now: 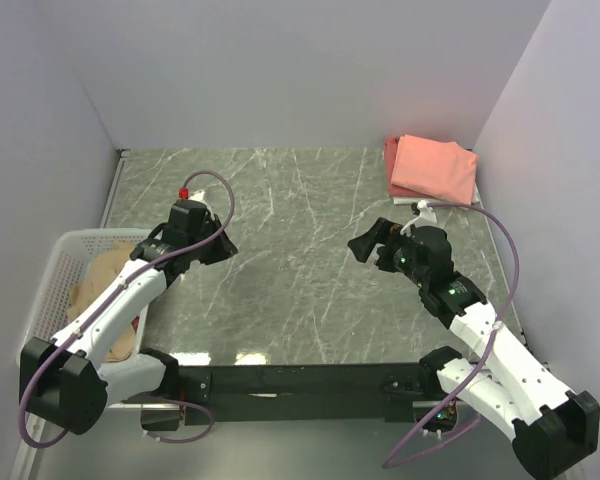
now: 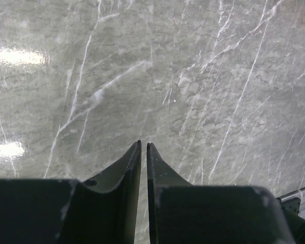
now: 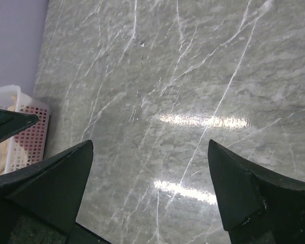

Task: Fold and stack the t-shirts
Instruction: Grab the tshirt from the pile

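Salmon-pink t-shirt (image 1: 435,170) lies folded on a dusty-red t-shirt (image 1: 391,152) at the far right corner of the grey marble-patterned table (image 1: 300,300), forming a stack of three with a white one at the bottom. A tan-beige t-shirt (image 1: 95,278) sits crumpled in the white mesh basket (image 1: 55,262) at the left edge, partly hidden by the left arm. The left gripper (image 2: 144,145) hangs over bare tabletop just beside the basket, its jaws drawn almost together with only a thin slit between them, and nothing is in them. The right gripper (image 3: 150,147) hangs over the middle of the table with its jaws spread wide, also empty. Judgement: the step in hand is fetching the next shirt, since the centre of the table holds no garment. The next move calls for the left arm to swing over the basket, part its jaws and take the tan fabric by an edge, then carry it to the open centre where both arms can spread it flat. No brand, label or legible writing appears in any view.
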